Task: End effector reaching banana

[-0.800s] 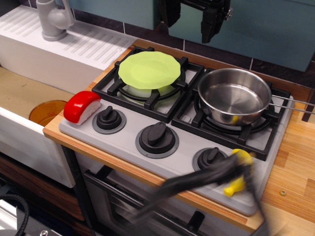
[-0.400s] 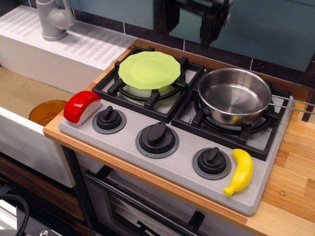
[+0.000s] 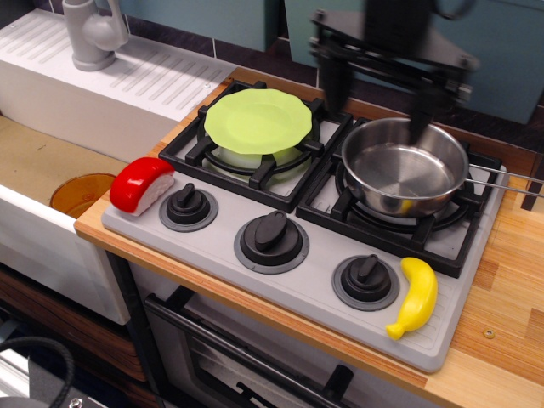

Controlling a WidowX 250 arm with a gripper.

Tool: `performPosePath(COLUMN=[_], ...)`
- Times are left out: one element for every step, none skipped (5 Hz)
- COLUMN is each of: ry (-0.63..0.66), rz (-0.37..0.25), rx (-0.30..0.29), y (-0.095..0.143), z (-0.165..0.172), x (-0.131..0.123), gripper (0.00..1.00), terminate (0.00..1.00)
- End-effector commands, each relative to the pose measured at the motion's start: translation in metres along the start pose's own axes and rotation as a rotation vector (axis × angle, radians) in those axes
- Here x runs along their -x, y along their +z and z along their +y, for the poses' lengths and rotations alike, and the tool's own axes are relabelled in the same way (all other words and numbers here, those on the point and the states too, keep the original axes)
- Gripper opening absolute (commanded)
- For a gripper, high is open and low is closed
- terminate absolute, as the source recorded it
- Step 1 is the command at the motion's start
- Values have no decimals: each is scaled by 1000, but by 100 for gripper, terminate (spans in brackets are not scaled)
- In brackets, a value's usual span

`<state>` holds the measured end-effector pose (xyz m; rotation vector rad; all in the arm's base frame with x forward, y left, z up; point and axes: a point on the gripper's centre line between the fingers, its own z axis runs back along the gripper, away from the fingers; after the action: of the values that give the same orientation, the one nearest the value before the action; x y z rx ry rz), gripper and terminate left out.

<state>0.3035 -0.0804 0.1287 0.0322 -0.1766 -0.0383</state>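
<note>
A wooden counter [image 3: 501, 280] is seen carrying a grey toy stove [image 3: 297, 255] with two black burner grates and three dark knobs along its front panel. A white sink unit [image 3: 102, 85] with a grey tap [image 3: 89, 34] is set to the left of the stove. The rear right grate is occupied by a steel pan [image 3: 406, 166], whose thin handle is run out to the right; the rear left grate is covered by a light green plate [image 3: 257, 121]. The hand [image 3: 376, 93], black and blurred, is held above the back of the stove, with its two dark fingers spread wide apart and nothing between them; one finger is seen over the far rim of the pan, the other near the gap between plate and pan. A red-and-white sushi piece [image 3: 140, 184] is laid at the front left corner of the stove panel. The banana [image 3: 414, 296] is laid flat at the front right corner, just beside the right-hand knob [image 3: 365, 280]. Its long axis is run roughly front to back, the stubby stem tip being pointed toward the front edge and the curve bowed to the right. The banana is found well apart from the hand, in front of it and slightly to the right, with the pan between them
</note>
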Motion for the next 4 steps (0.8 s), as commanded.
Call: performPosePath(ry=[69,91,100,102], rz=[-94,-137,-179,-208], rx=[-37,-41,-49,-42], y=[12,-2,-18,-29], z=[-47,-68,-81,-86], x=[25,43,52,55], gripper=[100,100,100,100], terminate=[0,0,0,0])
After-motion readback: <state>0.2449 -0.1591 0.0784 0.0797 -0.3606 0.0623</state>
